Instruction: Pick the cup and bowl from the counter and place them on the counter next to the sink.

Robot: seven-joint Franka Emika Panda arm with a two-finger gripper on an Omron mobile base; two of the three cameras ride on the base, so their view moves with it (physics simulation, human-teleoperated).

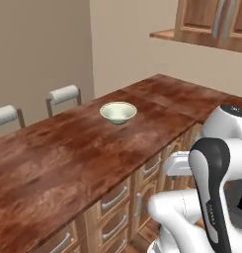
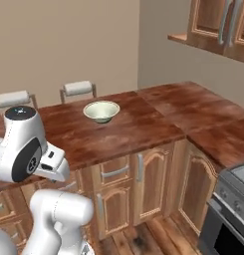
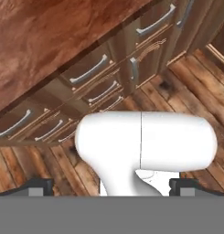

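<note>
1. The hand [image 3: 111, 185]: its two dark fingertips [image 3: 38, 186] rise at the lower corners of the hand view, set wide apart; nothing lies between them and they touch nothing. The hand points down at the cabinet fronts and the floor.
2. The bowl [image 1: 118, 111]: a wide, round, pale cream vessel with a greenish tint, a flared rim and a narrow foot. It stands upright on the worktop [image 1: 53, 158], toward its far edge, with bare surface on every side. In the right base view the bowl [image 2: 101, 111] sits just in front of two chair backs.
3. The worktop: glossy reddish-brown wood grain, flat, turning a corner at the right into a second run along the wall.
4. The cabinets [image 2: 138, 184]: light brown wood with arched door panels and curved silver handles; drawers [image 3: 88, 71] lie directly beneath the worktop edge.
5. The chairs [image 1: 64, 95]: pale rolled backs beyond the far edge.
6. The stove [image 2: 233, 209]: grey, at the lower right, near the worktop's end.
7. The floor [image 3: 191, 91]: dark wooden planks.
</note>
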